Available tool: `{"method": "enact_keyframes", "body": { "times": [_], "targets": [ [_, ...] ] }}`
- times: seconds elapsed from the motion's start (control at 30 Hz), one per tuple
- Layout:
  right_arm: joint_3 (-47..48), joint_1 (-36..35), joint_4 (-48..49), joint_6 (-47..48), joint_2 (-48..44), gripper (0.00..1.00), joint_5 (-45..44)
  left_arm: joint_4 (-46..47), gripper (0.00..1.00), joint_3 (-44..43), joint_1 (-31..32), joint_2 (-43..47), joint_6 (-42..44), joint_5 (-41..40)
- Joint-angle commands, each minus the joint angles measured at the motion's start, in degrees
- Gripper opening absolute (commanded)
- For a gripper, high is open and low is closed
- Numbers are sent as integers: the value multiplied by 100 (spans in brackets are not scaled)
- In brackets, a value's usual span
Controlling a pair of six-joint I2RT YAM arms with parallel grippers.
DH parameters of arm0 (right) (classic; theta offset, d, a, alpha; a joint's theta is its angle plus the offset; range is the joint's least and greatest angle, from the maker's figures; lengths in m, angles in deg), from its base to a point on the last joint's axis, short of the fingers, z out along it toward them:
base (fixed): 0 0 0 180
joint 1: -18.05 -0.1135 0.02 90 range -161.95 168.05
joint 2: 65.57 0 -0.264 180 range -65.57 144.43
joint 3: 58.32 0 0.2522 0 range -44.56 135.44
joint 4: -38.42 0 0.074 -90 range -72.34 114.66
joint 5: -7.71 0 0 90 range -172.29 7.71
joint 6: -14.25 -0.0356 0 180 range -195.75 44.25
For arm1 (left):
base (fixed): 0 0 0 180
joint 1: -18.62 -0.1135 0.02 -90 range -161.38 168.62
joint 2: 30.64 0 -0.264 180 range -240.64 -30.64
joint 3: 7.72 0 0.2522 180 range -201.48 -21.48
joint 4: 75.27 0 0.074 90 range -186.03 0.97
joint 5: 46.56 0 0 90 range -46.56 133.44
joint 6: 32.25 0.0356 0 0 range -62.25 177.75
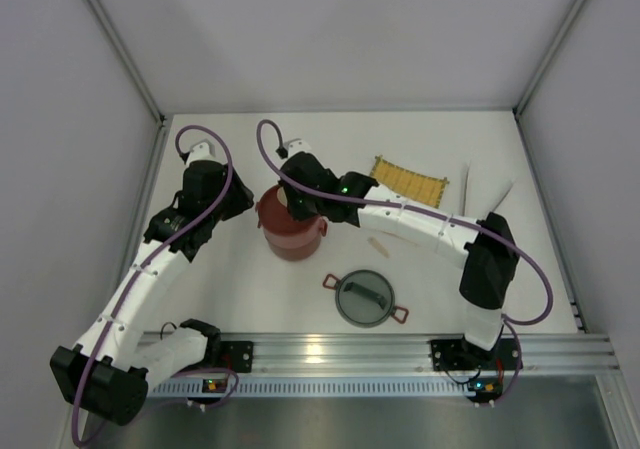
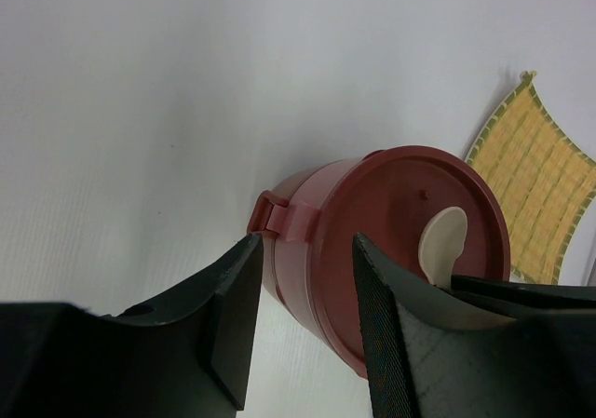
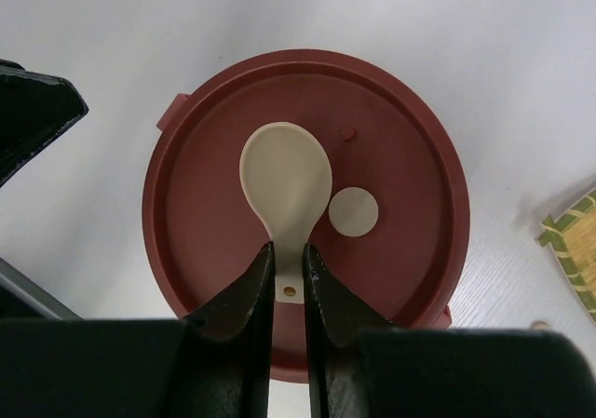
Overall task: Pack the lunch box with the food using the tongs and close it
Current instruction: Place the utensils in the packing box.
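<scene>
The dark-red lunch box [image 1: 292, 234] stands stacked mid-table with its top open. My right gripper [image 3: 288, 248] hangs over the box, shut on the handle of a cream spoon-shaped piece [image 3: 286, 178] whose bowl is held above a small cream disc [image 3: 353, 210] inside the box. At the box's left side my left gripper [image 2: 305, 241] is open, its fingers [image 2: 233, 316] in the air, clear of the box wall [image 2: 303, 278]. The pale V-shaped tongs [image 1: 487, 187] lie at the back right. The small disc is likely food.
The grey domed lid [image 1: 365, 299] with red handles lies near the front edge, right of the box. A yellow woven mat [image 1: 408, 181] sits behind the right arm, and a small cream piece [image 1: 377, 246] lies between box and arm. White walls enclose the table.
</scene>
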Motion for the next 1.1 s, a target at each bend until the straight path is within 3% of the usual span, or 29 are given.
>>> {"method": "enact_keyframes", "body": {
  "times": [0.0,0.77,1.07],
  "targets": [
    [358,-186,71,-70,21,11,62,23,49,-208,20,115,-11,43],
    [630,-291,106,-61,382,26,220,-30,49,-234,20,150,15,-18],
    [551,-300,98,44,-48,33,71,-39,49,-261,20,133,24,-27]
  ]
}}
